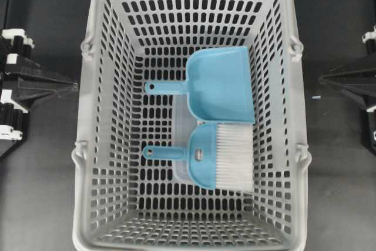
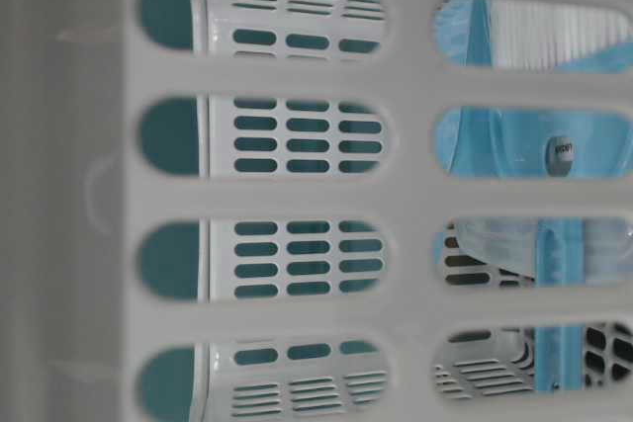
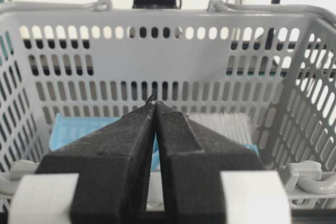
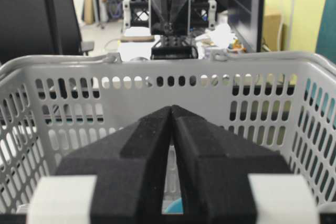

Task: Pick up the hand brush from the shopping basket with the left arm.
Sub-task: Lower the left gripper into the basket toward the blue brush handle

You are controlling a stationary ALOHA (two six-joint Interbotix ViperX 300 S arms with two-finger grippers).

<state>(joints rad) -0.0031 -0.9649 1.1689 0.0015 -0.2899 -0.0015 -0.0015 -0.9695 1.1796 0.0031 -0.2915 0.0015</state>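
Observation:
The hand brush (image 1: 202, 154), light blue with white bristles (image 1: 235, 157), lies flat on the floor of the grey shopping basket (image 1: 82, 204), its handle pointing left. The table-level view shows it through the wall slots (image 2: 504, 145). In the left wrist view its bristles (image 3: 223, 124) show beyond the fingers. My left gripper (image 1: 73, 86) is shut and empty outside the basket's left wall, its tips together in its wrist view (image 3: 155, 103). My right gripper (image 1: 322, 79) is shut and empty outside the right wall, also seen in its own view (image 4: 171, 108).
A matching light-blue dustpan (image 1: 220, 83) lies just behind the brush, touching its bristle end, and shows in the left wrist view (image 3: 73, 129). A clear plastic piece (image 1: 182, 121) lies under both. The tall basket walls (image 3: 173, 56) stand between each gripper and the brush.

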